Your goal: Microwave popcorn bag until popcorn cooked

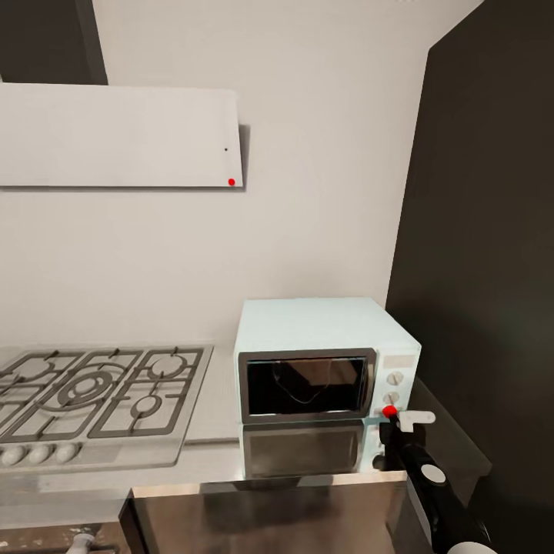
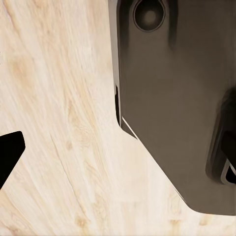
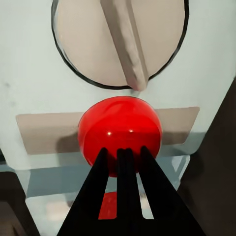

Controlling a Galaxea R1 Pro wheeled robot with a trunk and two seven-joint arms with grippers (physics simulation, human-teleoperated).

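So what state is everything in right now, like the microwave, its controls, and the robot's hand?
microwave: door shut, dark inside.
red button: right gripper's tips against it.
lower knob: pointer turned toward the red button.
right gripper: fingers shut together.
gas hob: no flame visible.

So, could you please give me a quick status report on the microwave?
Right gripper shut, tips at red dot on pale mint-blue boxy microwave. Dark glass door closed. Nothing in the way.

You cannot make out what lies behind the pale mint-blue boxy microwave (image 1: 323, 362)'s dark glass door (image 1: 305, 385); it shows only reflections. The right gripper (image 3: 124, 160)'s black fingers cover the lower part of the glossy red round button (image 3: 119, 130), and the steel gas hob (image 1: 92, 396) is cut off at the head view's left edge.
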